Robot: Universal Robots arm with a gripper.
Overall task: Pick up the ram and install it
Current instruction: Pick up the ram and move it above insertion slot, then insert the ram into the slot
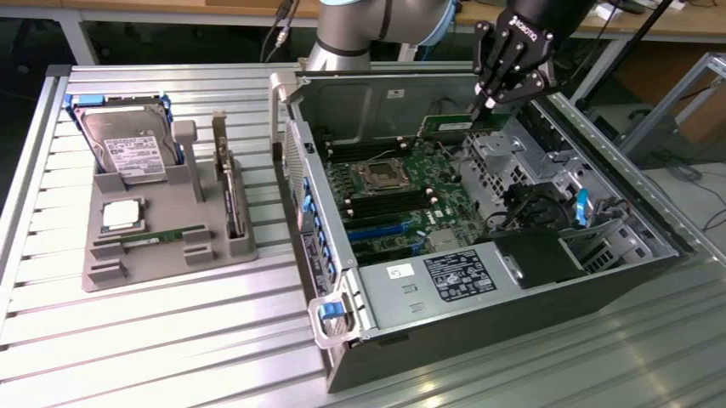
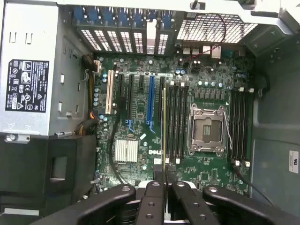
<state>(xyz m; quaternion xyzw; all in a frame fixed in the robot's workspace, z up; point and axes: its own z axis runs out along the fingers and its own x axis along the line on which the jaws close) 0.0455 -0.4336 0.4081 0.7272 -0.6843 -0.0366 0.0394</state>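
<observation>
Where the arm reaches down into the open computer case, the gripper pinches the ram, its fingers pressed against the two flat faces of the green stick. In the exterior view the ram hangs lengthwise and level below the fingertips, over the far part of the motherboard and near the case's back wall. In the wrist view the ram is seen edge-on as a thin pale line running out from between the fingertips of the gripper. It runs parallel to the black memory slots beside the empty processor socket. Its lower edge touches no slot. The socket lies open in the middle of the board. On the slatted table, toward the exterior view's left and well apart from the case, stands a grey parts tray. It carries a silver hard drive and a square processor chip.
</observation>
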